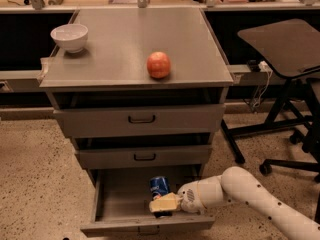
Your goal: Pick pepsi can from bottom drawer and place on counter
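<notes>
The pepsi can [159, 186], small and blue, is inside the open bottom drawer [120, 199], right of its middle. My gripper [162, 204] reaches into the drawer from the right on a white arm, its pale fingers closed around the can, holding it. The can's lower part is hidden behind the fingers. The counter [125, 44] is the grey top of the cabinet, above the drawers.
A red-orange apple [158, 64] sits near the counter's front right. A white bowl [69, 37] stands at its left edge. Two upper drawers are shut. A dark brown table on a stand [280, 44] and chair legs stand to the right.
</notes>
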You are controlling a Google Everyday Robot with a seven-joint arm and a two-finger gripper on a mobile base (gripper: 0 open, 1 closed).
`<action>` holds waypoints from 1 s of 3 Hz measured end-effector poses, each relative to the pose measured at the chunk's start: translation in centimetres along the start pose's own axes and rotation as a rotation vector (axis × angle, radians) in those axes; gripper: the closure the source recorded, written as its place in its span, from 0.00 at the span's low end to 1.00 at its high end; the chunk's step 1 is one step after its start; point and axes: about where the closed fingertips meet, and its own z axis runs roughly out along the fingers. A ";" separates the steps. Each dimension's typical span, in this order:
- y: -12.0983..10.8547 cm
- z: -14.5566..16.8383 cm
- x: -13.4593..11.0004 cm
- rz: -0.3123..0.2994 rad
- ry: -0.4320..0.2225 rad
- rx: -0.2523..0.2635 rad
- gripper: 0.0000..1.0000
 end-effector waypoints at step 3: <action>-11.9 -15.9 13.1 0.010 0.021 -0.093 1.00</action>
